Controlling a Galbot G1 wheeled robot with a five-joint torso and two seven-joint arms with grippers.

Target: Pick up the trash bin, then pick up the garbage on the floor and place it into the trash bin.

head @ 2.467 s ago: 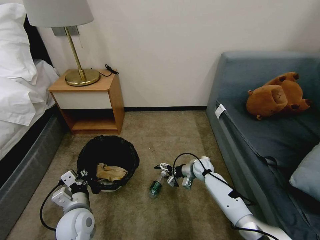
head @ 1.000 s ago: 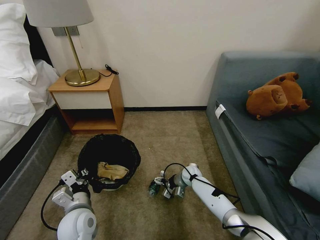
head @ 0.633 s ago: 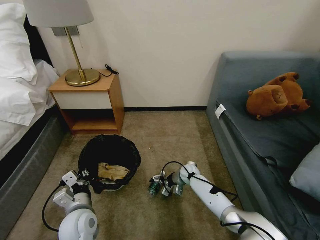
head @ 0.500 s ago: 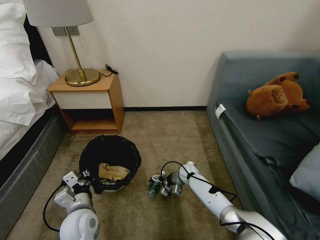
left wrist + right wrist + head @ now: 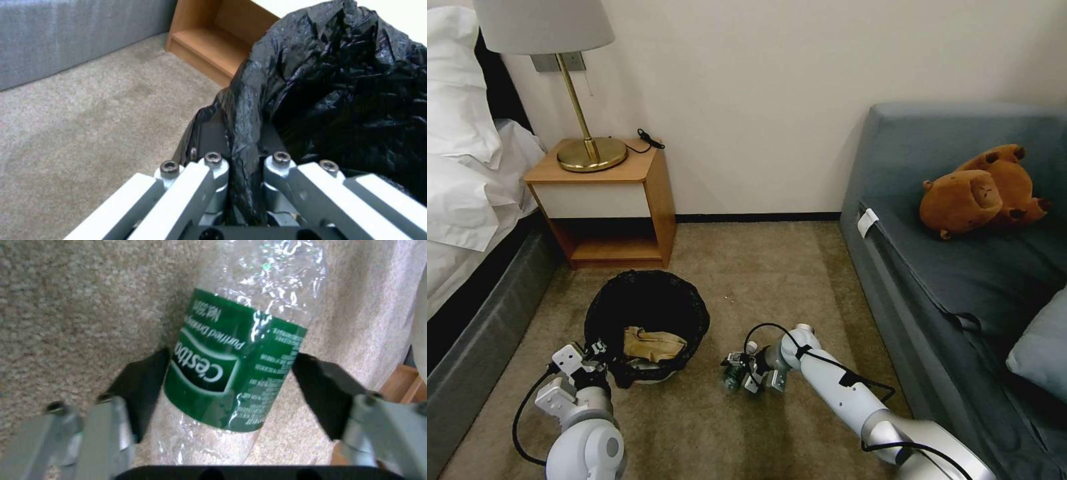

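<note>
Bottle (image 5: 231, 373) on carpet btwn R gripper (image 5: 735, 370) jaws, just touching; L gripper (image 5: 242, 166) jaws clamp bin (image 5: 647, 313) liner.

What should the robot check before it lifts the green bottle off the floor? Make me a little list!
1. Bottle sits between the right gripper's fingers: ok, one black pad on each side of the green label.
2. Fingers squeezing the bottle firmly: cannot tell; the pads look close to its sides, maybe just touching.
3. Bottle lying on the carpet, nothing on top of it: ok.
4. Left gripper holding the trash bin: ok, shut on the black bag at the rim.
5. Room in the bin: ok, a brown paper bag lies inside, with space around it.
</note>
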